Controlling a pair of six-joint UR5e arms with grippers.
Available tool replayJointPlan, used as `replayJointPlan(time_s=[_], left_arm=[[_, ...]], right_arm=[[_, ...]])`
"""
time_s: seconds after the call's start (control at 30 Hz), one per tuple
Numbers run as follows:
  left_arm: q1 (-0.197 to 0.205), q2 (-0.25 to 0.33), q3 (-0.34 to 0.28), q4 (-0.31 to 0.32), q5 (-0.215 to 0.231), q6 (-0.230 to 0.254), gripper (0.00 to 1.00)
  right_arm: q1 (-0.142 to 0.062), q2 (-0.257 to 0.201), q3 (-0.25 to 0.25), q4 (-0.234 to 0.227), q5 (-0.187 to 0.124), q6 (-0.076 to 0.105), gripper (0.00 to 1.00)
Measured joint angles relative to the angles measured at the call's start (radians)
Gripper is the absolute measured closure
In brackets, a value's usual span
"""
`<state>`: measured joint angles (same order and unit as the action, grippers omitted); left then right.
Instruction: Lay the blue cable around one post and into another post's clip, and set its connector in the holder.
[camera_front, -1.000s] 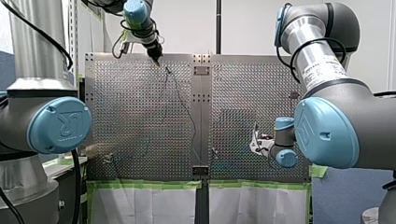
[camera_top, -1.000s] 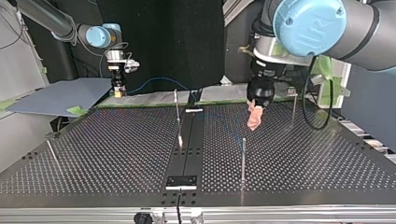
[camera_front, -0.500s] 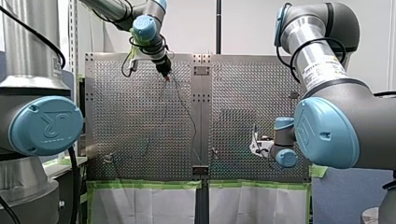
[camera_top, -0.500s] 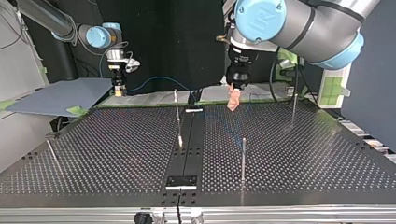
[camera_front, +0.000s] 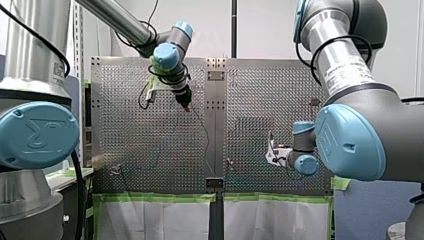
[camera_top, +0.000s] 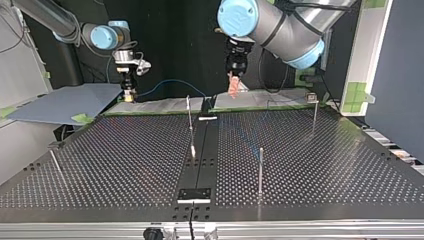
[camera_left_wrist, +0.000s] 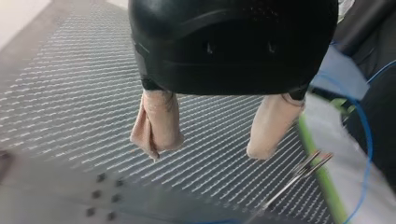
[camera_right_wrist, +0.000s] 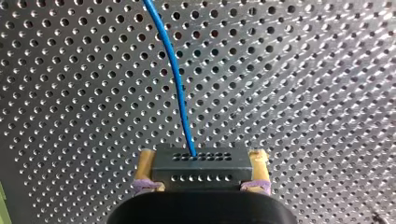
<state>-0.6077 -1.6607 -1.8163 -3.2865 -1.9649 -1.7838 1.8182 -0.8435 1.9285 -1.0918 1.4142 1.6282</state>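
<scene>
Perforated table (camera_top: 325, 165) filled the top view, with a dark strip down its middle. My left arm came in at the top view's right. My right arm came in at the top view's left.

Left gripper (camera_left_wrist: 208, 150) was spread wide, beige pads (camera_left_wrist: 156, 128) apart, nothing between them. In the top view it (camera_top: 233, 88) hung above the table's far edge, near the middle, clear of the surface. In the front view it (camera_front: 186, 105) sat over the left panel, near the centre strip.

Right gripper (camera_right_wrist: 201, 158) was pinching the connector (camera_right_wrist: 201, 169), a dark block squeezed between yellow pads (camera_right_wrist: 258, 163). It was held above the holes. In the top view this gripper (camera_top: 129, 93) was past the table's far edge, at the view's left.

Thin upright posts stood on the table: one (camera_top: 189, 116) by the centre strip, one (camera_top: 260, 167) nearer the camera, one (camera_top: 314, 117) further right.

Blue cable (camera_right_wrist: 180, 93) left the connector's face and ran out ahead of the right gripper. In the top view it (camera_top: 167, 84) arced from that gripper toward the far edge behind the centre post. Its course across the table was too thin to follow.
</scene>
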Motion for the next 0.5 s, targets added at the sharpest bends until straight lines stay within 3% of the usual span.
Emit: replayJointPlan(time_s=[0.33, 0.5], left_arm=[[-0.084, -0.084, -0.084, 0.084, 0.039, -0.077, 0.0], [-0.126, -0.126, -0.126, 0.126, 0.08, -0.118, 0.0]], right_arm=[[0.012, -0.083, 0.02, 0.023, -0.006, 0.0, 1.0], [0.02, -0.095, 0.021, 0.024, -0.007, 0.001, 1.0]])
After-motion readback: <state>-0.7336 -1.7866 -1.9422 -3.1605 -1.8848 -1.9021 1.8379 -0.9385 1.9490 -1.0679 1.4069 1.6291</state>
